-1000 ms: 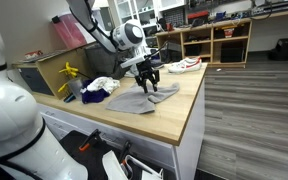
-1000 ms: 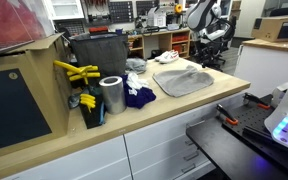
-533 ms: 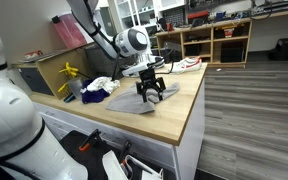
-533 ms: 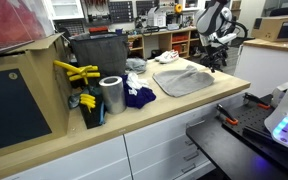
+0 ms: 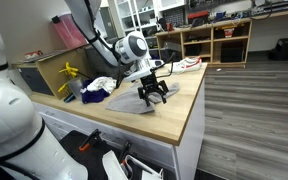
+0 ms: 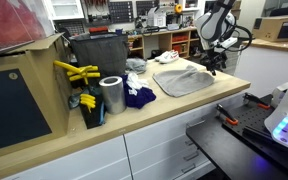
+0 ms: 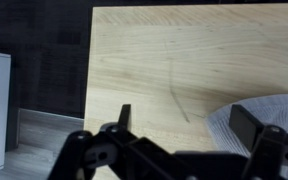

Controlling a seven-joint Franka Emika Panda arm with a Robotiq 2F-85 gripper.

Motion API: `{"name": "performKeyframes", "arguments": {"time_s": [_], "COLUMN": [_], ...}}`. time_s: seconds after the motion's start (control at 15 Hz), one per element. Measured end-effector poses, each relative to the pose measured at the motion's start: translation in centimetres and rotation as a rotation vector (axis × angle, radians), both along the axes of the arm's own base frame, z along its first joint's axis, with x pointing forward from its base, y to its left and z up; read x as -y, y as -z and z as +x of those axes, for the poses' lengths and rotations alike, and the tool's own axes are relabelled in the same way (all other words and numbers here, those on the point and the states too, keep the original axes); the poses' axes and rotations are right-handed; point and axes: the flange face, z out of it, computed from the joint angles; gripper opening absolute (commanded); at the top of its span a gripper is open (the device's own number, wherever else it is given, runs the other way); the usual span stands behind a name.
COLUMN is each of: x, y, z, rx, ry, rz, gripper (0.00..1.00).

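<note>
Claw: the gripper (image 5: 152, 95) hung empty, fingers apart, above the right end of the cloth (image 5: 132, 102).
Counter: bare wood (image 7: 184, 50) lay below the fingers.
Technique: the gripper moved mostly sideways and slightly down.

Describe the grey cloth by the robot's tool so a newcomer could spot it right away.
Start at the long wooden countertop in the workshop. Near its middle lies a grey cloth, spread out flat, with the open tool at one edge of it. Unlike the crumpled dark blue cloth and the white cloth beside it, it is the only pale grey, smoothed-out piece.
</note>
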Motion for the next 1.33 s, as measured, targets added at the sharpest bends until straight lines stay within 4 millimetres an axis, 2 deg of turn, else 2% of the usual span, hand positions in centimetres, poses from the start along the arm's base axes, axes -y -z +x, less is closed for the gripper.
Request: {"name": "performKeyframes", "arguments": {"time_s": [0.33, 0.87, 0.93, 1.0, 1.33], "x": [-0.7, -2.9, -3.2, -3.5, -4.4], "y": [1.0, 2.8, 3.1, 3.5, 4.0], "z": [0.7, 1.6, 1.6, 1.6, 1.7], "rx": [0.050, 0.113, 0.112, 0.112, 0.118], "ry": [-0.055, -0.065, -0.066, -0.067, -0.067], "rz": [-0.005, 0.038, 0.042, 0.047, 0.061], "gripper": [1.00, 1.00, 0.75, 0.74, 0.35]}}
